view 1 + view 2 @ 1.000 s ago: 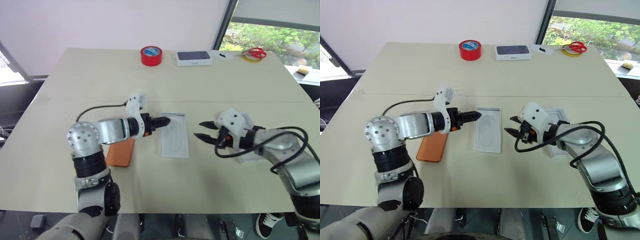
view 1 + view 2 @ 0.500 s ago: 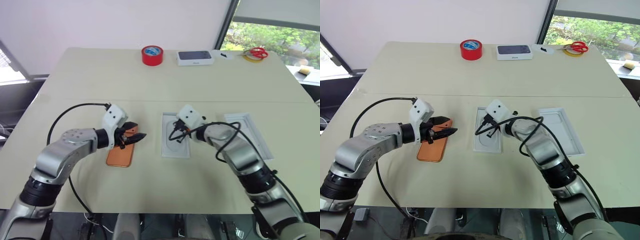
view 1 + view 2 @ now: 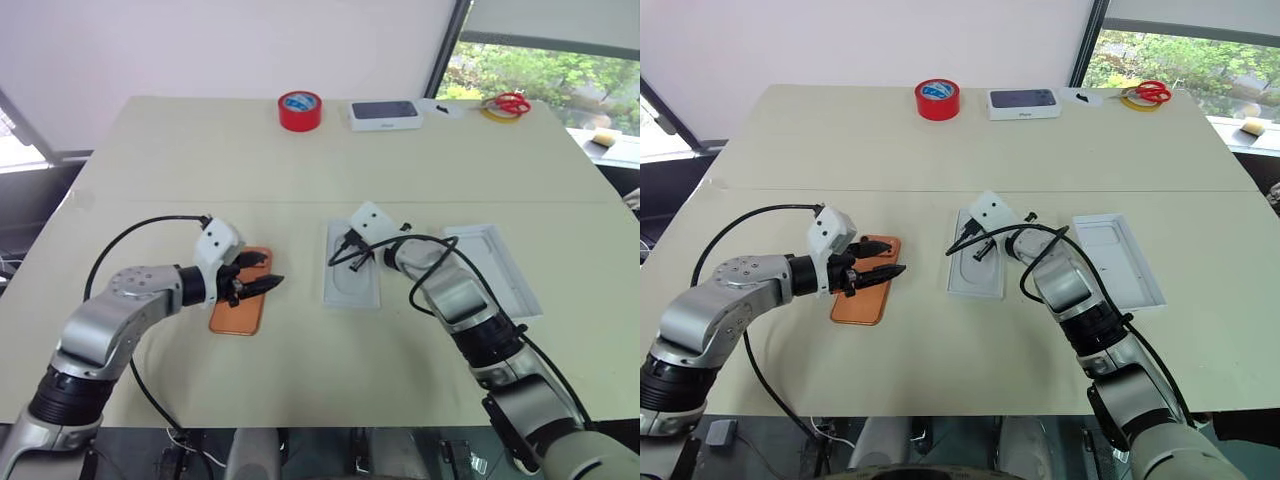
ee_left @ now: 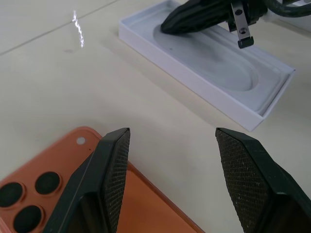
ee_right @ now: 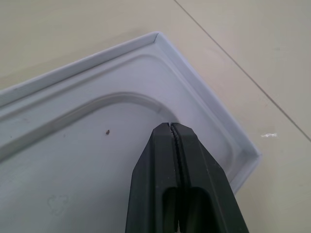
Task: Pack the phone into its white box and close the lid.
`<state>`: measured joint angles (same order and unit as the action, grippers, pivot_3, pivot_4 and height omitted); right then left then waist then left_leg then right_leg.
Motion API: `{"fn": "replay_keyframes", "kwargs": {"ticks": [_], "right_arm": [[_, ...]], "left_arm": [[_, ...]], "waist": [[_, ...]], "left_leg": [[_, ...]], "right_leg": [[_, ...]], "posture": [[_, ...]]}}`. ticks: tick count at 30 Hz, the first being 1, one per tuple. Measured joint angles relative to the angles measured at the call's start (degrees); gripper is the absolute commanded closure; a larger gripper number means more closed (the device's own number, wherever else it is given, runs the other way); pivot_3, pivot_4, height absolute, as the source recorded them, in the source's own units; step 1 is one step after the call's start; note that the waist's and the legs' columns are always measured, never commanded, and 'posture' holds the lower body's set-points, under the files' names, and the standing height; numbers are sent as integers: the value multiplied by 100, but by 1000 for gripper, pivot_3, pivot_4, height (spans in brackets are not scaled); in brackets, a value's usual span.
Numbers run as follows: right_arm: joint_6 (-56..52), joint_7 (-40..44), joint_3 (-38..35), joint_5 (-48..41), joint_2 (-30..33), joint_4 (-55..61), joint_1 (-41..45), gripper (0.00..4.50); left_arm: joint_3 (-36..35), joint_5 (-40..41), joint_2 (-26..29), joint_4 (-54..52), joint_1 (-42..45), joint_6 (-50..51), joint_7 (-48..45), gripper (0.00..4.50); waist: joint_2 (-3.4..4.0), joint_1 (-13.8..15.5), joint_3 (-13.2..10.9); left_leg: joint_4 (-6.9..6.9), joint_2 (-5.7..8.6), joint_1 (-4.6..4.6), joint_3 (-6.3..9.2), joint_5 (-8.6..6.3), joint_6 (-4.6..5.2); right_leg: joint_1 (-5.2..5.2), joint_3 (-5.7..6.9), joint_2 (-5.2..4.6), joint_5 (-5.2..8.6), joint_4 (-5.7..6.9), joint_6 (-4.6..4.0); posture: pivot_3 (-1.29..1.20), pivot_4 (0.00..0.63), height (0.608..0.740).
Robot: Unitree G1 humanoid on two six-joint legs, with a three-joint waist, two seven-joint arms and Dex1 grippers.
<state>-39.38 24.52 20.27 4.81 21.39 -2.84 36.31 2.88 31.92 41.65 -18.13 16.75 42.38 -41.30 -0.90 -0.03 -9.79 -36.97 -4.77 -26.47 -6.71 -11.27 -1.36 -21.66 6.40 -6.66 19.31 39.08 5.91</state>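
The orange phone (image 3: 236,310) lies flat on the table, camera lenses up. My left gripper (image 3: 262,272) hangs open just above its far right corner, and the phone (image 4: 73,155) shows between and below the fingers. To the right lies the white box (image 3: 352,292), a tray with an oval recess inside. My right gripper (image 3: 346,260) is shut with nothing in it, its tip (image 5: 170,128) low over the far end of that recess, close to the rim (image 5: 204,97). The lid (image 3: 492,268) lies open side up, farther right.
At the table's far edge stand a red tape roll (image 3: 302,110), a dark-topped white box (image 3: 386,115) and red scissors on a yellow ring (image 3: 505,105). Bare tabletop lies between the phone and the white box and along the near edge.
My right gripper swung left from beside the lid to the white box's far end and shut. My left gripper drew back from the white box to over the phone and rolled.
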Motion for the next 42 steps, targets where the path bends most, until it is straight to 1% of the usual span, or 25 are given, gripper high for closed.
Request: {"fn": "replay_keyframes", "kwargs": {"ticks": [3,4,5,6,7,11,13,16,18,21,24,29,33,37,42], "right_arm": [[109,128,-17,-20,0,196,-112,4462],[112,263,-31,-116,-5,444,-197,4500],[112,353,-30,-178,-25,612,-232,4500],[95,462,-30,-251,-34,840,-280,4500],[66,539,-29,-312,-49,1019,-302,4500],[-333,802,203,-489,-264,1696,-377,4500],[-599,973,502,-587,-401,1860,-381,4500],[-995,1209,901,-642,-463,1825,-321,4500],[-1129,1304,1070,-641,-481,1700,-221,4500],[-1179,1413,1326,-599,-521,1360,21,4500],[-1175,1467,1485,-538,-541,1167,199,4500],[-1036,1500,1631,-406,-584,1020,316,4500],[-1027,1500,1639,-372,-628,989,311,4500],[-1021,1489,1619,-323,-622,992,267,4500],[-1033,1453,1520,-259,-611,992,205,4500]], "left_arm": [[-140,53,-75,28,-5,268,129,1558],[-285,138,-133,121,19,431,217,1018],[-390,169,-148,204,43,544,285,704],[-551,250,-193,304,99,713,393,259],[-708,295,-236,370,149,837,491,70],[-1317,382,-158,622,289,1525,973,70],[-1433,386,96,695,290,2097,1103,70],[-1709,555,153,726,262,2821,1187,70],[-1794,641,197,714,203,3114,1178,70],[-1785,838,447,468,118,3592,1029,70],[-1777,1033,489,242,63,3957,890,70],[-1864,1280,166,10,115,4445,883,70],[-1913,1436,-239,-104,195,4692,1005,70],[-1968,1728,-628,-49,273,4769,1356,70],[-2058,2175,-804,166,381,4841,1851,70]], "waist": [[0,-20,0],[0,-43,0],[0,-60,0],[0,-68,0],[0,-81,0],[0,-101,0],[0,-96,0],[0,-54,0],[-2,-61,1],[-1,-91,2],[3,-95,4],[5,-69,10],[12,-49,18],[14,-29,23],[17,13,25]], "left_leg": [[1,0,0,2,-1,2],[3,0,0,5,-2,3],[3,-1,0,7,-3,4],[4,-1,0,13,-4,7],[4,-2,1,20,-4,8],[8,-4,3,25,-4,8],[8,-4,2,25,-4,8],[1,-2,3,27,-6,9],[1,-1,2,26,-7,11],[6,-1,6,26,-6,9],[8,-1,10,24,-2,3],[6,2,14,23,-4,5],[5,5,18,26,-4,5],[1,9,30,32,-6,9],[3,10,52,34,-16,23]], "right_leg": [[0,0,0,0,0,0],[0,0,0,0,0,0],[0,0,2,0,1,0],[-1,0,2,0,2,0],[-1,0,3,0,3,0],[-2,0,7,0,4,0],[-3,0,8,0,4,0],[-16,1,3,0,3,0],[-19,1,1,0,4,0],[-20,0,2,0,4,0],[-19,-3,2,0,4,0],[-10,-3,-2,0,3,0],[1,-2,-4,0,2,0],[19,2,-9,0,-1,1],[33,2,-12,1,-2,1]], "posture": [[0,150,730],[0,150,730],[0,150,730],[0,150,730],[0,150,730],[0,150,730],[0,150,730],[0,150,730],[0,150,730],[0,150,730],[0,150,730],[0,150,730],[0,150,730],[0,150,730],[0,150,730]]}}
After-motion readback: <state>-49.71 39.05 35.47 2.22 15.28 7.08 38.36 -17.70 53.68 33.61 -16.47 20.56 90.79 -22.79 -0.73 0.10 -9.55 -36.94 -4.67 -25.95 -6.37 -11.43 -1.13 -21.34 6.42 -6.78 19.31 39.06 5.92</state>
